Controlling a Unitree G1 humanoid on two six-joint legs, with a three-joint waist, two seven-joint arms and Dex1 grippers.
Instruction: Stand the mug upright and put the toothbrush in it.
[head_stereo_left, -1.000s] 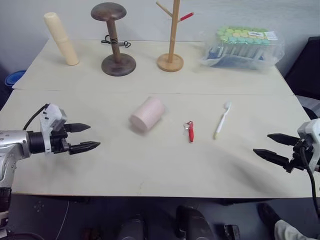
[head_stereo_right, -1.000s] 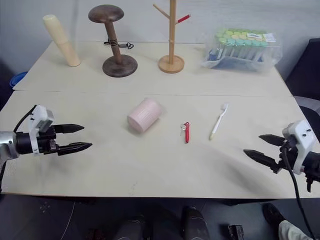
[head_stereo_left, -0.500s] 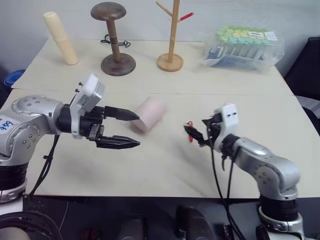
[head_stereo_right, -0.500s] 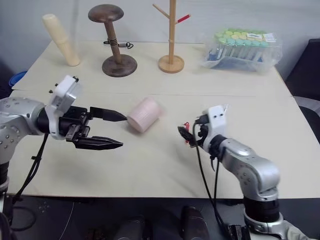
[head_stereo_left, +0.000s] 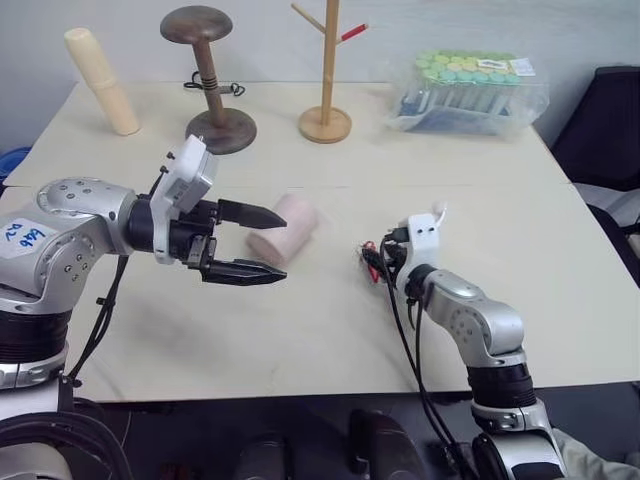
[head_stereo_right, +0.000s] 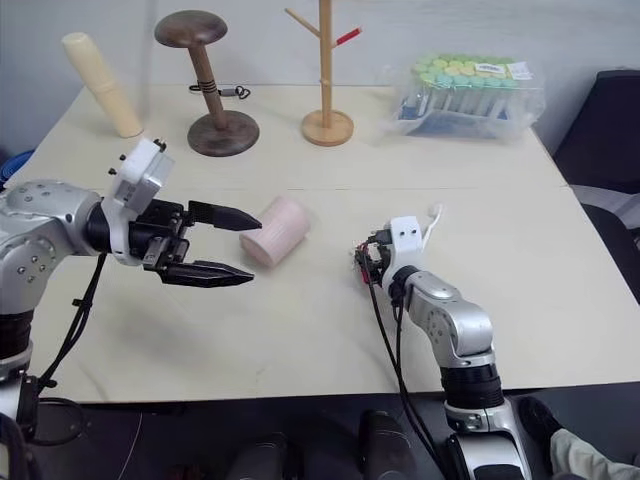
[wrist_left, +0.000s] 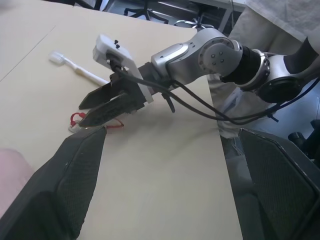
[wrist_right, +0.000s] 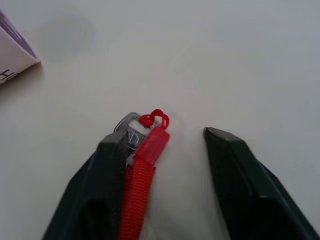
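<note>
Since a second ago both arms have swung in from the tabletop's edges: the left claw (head_stereo_left: 262, 243) now sits beside the mug, and the right claw (head_stereo_left: 376, 262) has reached the small red-handled tool (head_stereo_left: 370, 262).

From the head camera, the pale pink matte cylindrical mug (head_stereo_left: 282, 230) lies on its side on the light wooden tabletop (head_stereo_left: 300, 330), touching or just beyond the upper finger of the left claw, whose fingers are spread wide and hold nothing. The slim white toothbrush (head_stereo_right: 432, 217) lies just beyond the right wrist, mostly hidden behind it.

The left wrist camera shows the right claw's fingers close together over the red tool (wrist_left: 80, 120), with the toothbrush (wrist_left: 75, 66) lying flat, near but apart from them.

In the right wrist camera the claw (wrist_right: 172, 150) is partly open, the red strap and metal tag (wrist_right: 145, 150) lying against one finger; whether it grips them I cannot tell.
</note>
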